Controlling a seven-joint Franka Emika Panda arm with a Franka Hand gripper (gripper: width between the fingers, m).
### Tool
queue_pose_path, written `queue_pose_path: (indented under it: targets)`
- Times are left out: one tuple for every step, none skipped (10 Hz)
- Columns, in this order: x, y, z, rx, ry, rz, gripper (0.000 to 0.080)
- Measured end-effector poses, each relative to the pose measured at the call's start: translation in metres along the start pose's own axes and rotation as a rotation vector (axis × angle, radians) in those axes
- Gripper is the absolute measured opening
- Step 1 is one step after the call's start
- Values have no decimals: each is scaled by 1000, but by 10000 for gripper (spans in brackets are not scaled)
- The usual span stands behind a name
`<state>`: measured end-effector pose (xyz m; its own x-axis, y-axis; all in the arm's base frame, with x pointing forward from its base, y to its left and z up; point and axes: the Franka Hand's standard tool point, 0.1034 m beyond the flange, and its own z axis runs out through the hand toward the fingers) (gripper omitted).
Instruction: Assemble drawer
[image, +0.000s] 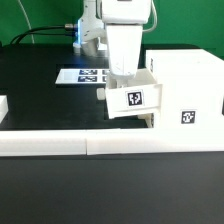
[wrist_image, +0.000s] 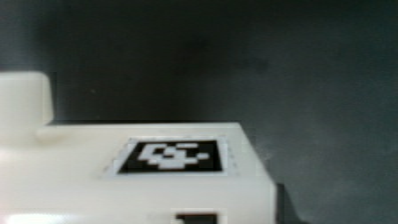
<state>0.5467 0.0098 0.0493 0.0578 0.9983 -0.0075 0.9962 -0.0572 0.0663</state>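
The white box housing (image: 188, 88) stands on the black table at the exterior view's right, with a marker on its side. A small white tray (image: 131, 100) with a square marker on its face is held slightly tilted against the housing's left side. My gripper (image: 122, 74) reaches down into the tray from above and appears shut on its wall. In the wrist view the tray (wrist_image: 160, 185) fills the lower part, marker up. My fingertips do not show there. A second tray is not clearly in view.
The marker board (image: 84, 76) lies flat behind the tray. The long low white border wall (image: 90, 146) runs along the table's front. A white part (image: 3, 106) is cut off by the exterior view's left edge.
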Motion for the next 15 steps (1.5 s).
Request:
queue_pose_path:
  targets:
    - [-1, -2, 1, -9, 1, 3, 44]
    - [-1, -1, 0, -8, 1, 3, 44]
    - [-1, -1, 0, -8, 1, 3, 44]
    - [-1, -1, 0, -10, 1, 0, 44]
    - [1, -1, 0, -11, -2, -2, 44]
    - [3, -2, 0, -11, -8, 9, 44]
    - [4, -2, -1, -9, -14, 33, 44]
    - [3, -3, 0, -7, -16, 49, 44]
    - [3, -3, 0, -7, -16, 46, 44]
    - [3, -3, 0, -7, -16, 46, 44]
    - [3, -3, 0, -7, -16, 45, 44]
    - [1, -2, 0, -16, -21, -11, 44]
    - [1, -2, 0, -28, -22, -4, 44]
    - [1, -4, 0, -45, -22, 2, 44]
    - [0, -3, 0, -44, -22, 3, 44]
